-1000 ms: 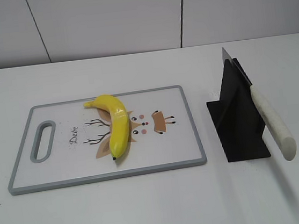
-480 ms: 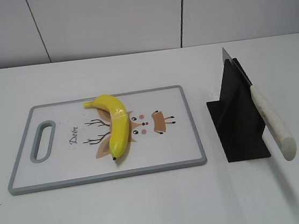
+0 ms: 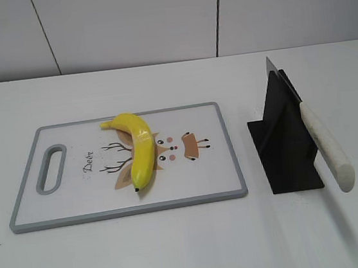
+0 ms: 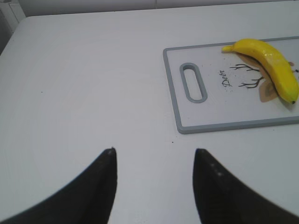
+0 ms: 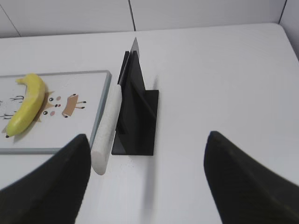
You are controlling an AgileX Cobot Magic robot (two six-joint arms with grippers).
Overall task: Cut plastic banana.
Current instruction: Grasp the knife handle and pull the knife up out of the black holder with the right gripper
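Note:
The plastic banana (image 3: 137,150) lies on a grey-rimmed cutting board (image 3: 234,160) with a deer drawing, dark tip toward the front. It also shows in the left wrist view (image 4: 271,65) and the right wrist view (image 5: 25,108). A knife with a white handle (image 3: 326,146) leans in a black stand (image 3: 287,144) to the right of the board; the right wrist view shows the handle (image 5: 106,133) too. My left gripper (image 4: 154,158) is open and empty over bare table, left of the board. My right gripper (image 5: 147,149) is open and empty, near the knife stand (image 5: 138,116). Neither gripper shows in the exterior view.
The white table (image 3: 179,250) runs to a white panelled wall (image 3: 153,20) at the back. The board's handle slot (image 3: 51,168) is at its left end.

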